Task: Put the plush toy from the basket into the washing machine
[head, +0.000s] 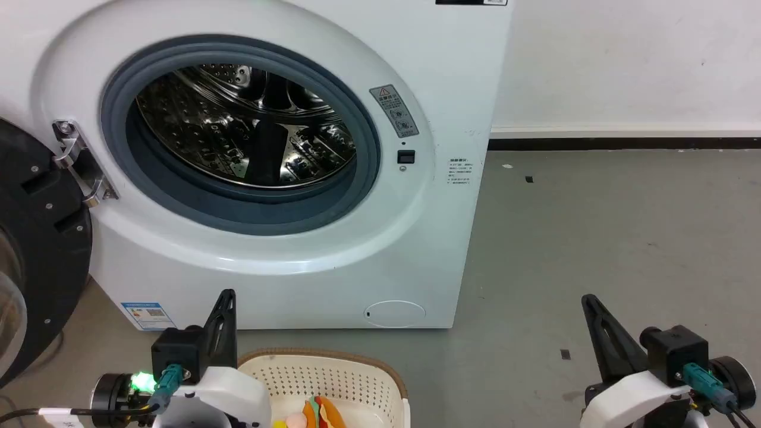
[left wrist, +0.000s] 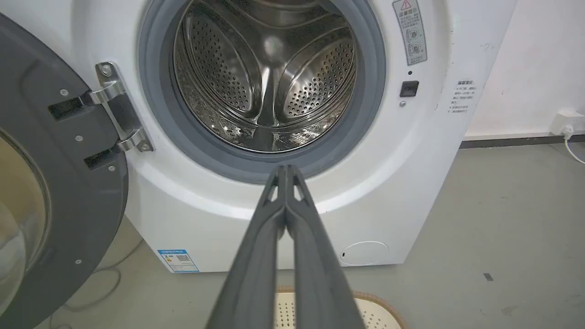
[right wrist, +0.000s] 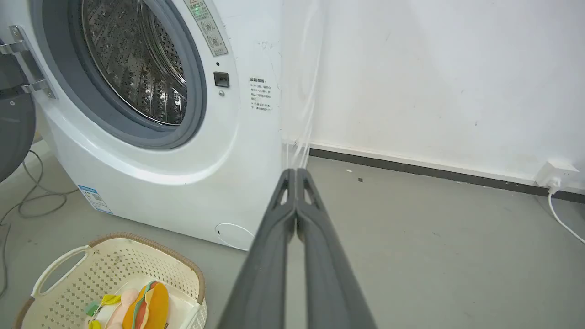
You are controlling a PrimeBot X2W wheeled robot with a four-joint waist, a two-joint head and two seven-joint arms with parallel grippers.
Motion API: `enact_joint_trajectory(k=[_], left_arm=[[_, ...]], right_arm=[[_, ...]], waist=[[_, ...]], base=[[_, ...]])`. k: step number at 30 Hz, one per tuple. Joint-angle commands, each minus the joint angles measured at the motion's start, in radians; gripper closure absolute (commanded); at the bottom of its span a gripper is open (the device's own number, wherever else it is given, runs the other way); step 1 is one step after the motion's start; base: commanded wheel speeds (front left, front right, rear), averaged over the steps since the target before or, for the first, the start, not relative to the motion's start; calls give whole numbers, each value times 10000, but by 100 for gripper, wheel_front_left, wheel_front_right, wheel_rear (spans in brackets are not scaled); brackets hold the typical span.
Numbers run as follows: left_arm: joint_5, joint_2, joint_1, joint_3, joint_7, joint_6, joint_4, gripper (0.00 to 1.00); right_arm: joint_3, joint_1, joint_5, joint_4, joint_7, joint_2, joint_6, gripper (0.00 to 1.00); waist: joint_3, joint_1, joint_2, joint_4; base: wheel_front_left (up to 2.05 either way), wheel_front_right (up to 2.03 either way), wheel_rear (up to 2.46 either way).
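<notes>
The plush toy [right wrist: 146,304], an orange hamburger with pink parts and a green tag, lies inside the cream basket [right wrist: 114,262] on the floor before the washing machine [head: 285,249]. The toy [head: 321,413] also peeks in at the bottom of the head view inside the basket [head: 321,371]. The washer's porthole stands uncovered, steel drum [left wrist: 269,77] bare inside, black door [left wrist: 50,192] swung out to the left. My left gripper [left wrist: 287,170] is shut and hovers above the basket's left side. My right gripper [right wrist: 295,173] is shut, well to the right over bare floor.
A white wall with a dark baseboard [head: 624,142] runs behind the grey floor [head: 594,238] to the washer's right. A wall socket with a white cable [right wrist: 555,176] sits low on the right. Loose cables [right wrist: 27,201] lie on the floor left of the washer.
</notes>
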Motion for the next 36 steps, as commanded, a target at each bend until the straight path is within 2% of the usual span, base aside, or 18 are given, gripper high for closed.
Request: enact_joint_trajectory(k=[1,10,11,36], left_arm=[[22,1,37,11,3,-43,-43,100],[22,1,37,11,3,-43,-43,100],[0,0,0,4,-1,0,0,0],[-407,0,-91,-434,-465,112,647,0]], right_arm=[[-16,-121,-78,-39,14,-2,6,100],[-16,-121,-78,-39,14,-2,6,100],[4,0,1,0,-1,0,0,0],[-118,-15,79,-140,-463,0,-1,0]], waist=[[0,0,0,0],[0,0,0,0],[0,0,0,0],[294,0,0,-88]], base=[[0,0,0],[0,0,0],[0,0,0],[0,0,0]])
